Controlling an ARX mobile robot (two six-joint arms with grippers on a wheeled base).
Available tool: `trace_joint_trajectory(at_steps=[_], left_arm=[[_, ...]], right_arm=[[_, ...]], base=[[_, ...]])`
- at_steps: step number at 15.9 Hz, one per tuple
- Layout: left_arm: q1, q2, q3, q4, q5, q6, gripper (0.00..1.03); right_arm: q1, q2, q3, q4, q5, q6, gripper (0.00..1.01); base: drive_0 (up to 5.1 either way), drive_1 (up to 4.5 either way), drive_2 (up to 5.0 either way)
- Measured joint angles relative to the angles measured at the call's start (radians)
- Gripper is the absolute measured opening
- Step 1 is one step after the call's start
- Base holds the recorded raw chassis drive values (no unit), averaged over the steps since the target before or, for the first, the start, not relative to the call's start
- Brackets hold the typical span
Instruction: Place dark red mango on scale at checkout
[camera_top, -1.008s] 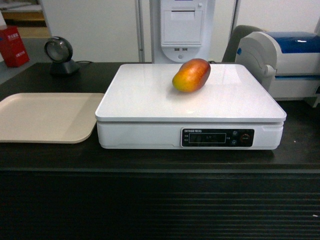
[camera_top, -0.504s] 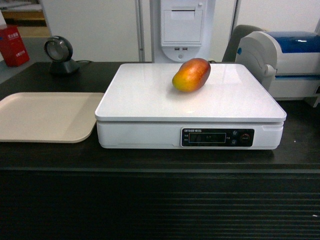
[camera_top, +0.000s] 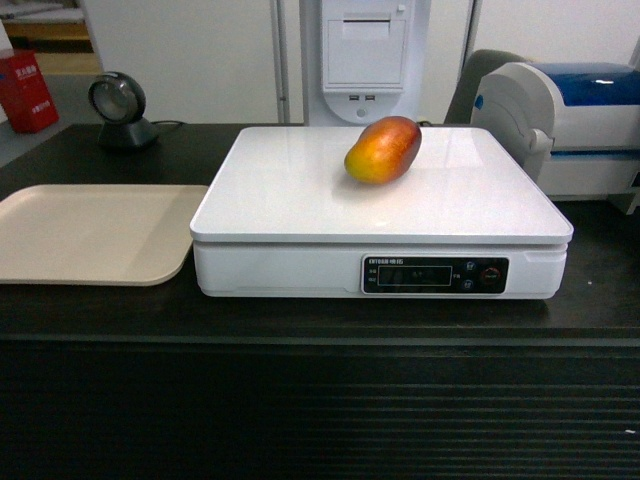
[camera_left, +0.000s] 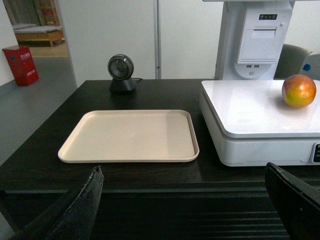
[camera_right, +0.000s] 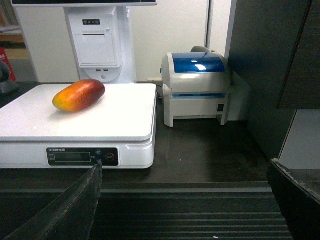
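The dark red mango (camera_top: 383, 150) lies on its side on the white scale (camera_top: 300, 200), toward the platter's far middle; it also shows as the mango (camera_left: 299, 90) and the mango (camera_right: 79, 95). The scale (camera_right: 125, 115) stands on the black checkout (camera_top: 320, 330) counter. My left gripper (camera_left: 182, 200) hangs open in front of the counter's ribbed face, nothing between its fingers. My right gripper (camera_right: 185, 200) is open too, low before the counter edge, holding nothing. Neither gripper appears in the head view.
A beige tray (camera_top: 95, 235) lies left of the scale. A round black scanner (camera_top: 118, 110) stands at the back left. A white-and-blue printer (camera_top: 570, 125) sits right of the scale, and a white terminal (camera_top: 365, 55) rises behind it.
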Motion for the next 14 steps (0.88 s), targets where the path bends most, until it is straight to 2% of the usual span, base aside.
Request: trace_joint_trajectory(at_steps=[14], left_arm=[[0.000,0.000,0.000,0.000,0.000,0.000,0.98]], right_arm=[[0.000,0.000,0.000,0.000,0.000,0.000,0.98]], base=[[0.0,0.00,0.0]])
